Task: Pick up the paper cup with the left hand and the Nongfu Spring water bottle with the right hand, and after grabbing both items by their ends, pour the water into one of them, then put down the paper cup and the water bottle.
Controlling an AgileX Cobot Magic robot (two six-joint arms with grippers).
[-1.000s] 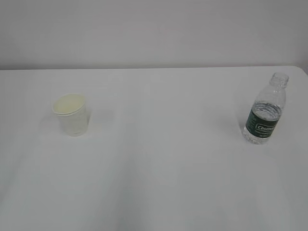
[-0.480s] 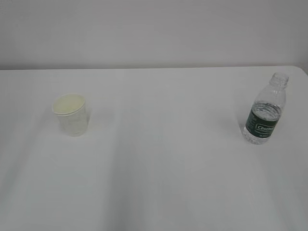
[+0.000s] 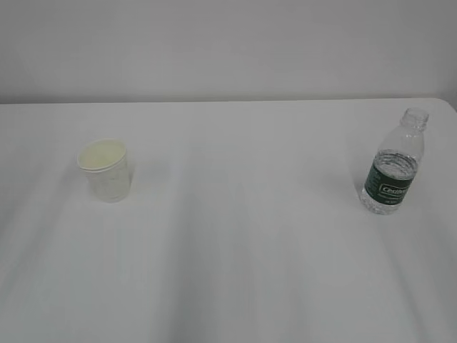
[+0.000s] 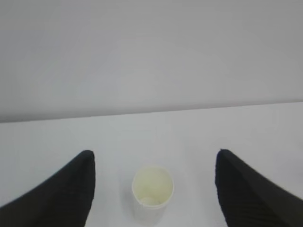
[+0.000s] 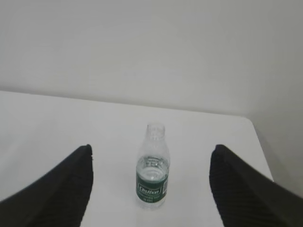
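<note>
"Where's the paper cup [image 3: 105, 170]?"
"Upright on the bench [image 3: 243, 243], far left. The water bottle [image 3: 393, 163] stands well apart, far right near the edge, a wall [image 3: 228, 46] behind both."

White table [image 3: 235, 271] with paper cup [image 3: 106, 170], seemingly capless water bottle [image 3: 391, 168]

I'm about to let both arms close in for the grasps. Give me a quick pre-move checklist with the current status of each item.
1. Paper cup upright on the table: ok.
2. Water bottle upright, cap off: ok.
3. Left gripper open, cup centred ahead of it and not yet touched: ok.
4. Right gripper open, bottle centred ahead of it: ok.
5. Water in the bottle: level cannot tell.
6. Cup empty: cannot tell.
</note>
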